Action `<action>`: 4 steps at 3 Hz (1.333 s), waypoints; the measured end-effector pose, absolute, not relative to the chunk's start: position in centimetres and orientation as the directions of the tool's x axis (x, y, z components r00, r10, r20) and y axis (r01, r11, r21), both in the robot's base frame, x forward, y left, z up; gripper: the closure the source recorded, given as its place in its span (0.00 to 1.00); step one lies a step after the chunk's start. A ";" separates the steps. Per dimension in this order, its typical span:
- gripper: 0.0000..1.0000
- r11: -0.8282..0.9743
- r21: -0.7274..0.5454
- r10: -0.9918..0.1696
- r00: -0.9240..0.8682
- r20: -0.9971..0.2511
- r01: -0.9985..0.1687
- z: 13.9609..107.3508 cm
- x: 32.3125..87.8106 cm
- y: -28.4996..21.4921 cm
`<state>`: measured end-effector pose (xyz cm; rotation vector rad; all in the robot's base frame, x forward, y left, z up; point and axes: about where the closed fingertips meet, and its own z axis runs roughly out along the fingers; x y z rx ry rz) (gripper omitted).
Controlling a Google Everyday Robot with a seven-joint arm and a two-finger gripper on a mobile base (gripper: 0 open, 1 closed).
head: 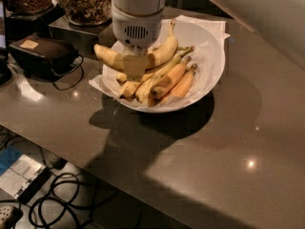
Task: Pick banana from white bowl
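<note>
End effector [135, 65], at 9 o'clock in the bowl [214, 75] on the bench [214, 151], appears clamped mid-length on the banana [164, 50]; next comes a straight lift clear.

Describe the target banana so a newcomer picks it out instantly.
On the dark countertop sits a wide white bowl lined with paper, holding a heap of bananas. The end effector hangs over the bowl, closed around the middle of the banana. It is the longest, strongly curved one across the top; the others are shorter or orange-tinted.
</note>
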<state>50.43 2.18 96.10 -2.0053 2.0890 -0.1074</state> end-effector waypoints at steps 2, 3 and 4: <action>1.00 -0.061 -0.269 -0.994 0.082 -0.068 -0.961 99.0 49.3 7.1; 1.00 -0.177 -0.299 -0.980 0.197 -0.038 -0.938 100.3 48.2 11.9; 1.00 -0.179 -0.324 -0.976 0.210 -0.064 -0.929 100.7 48.4 12.9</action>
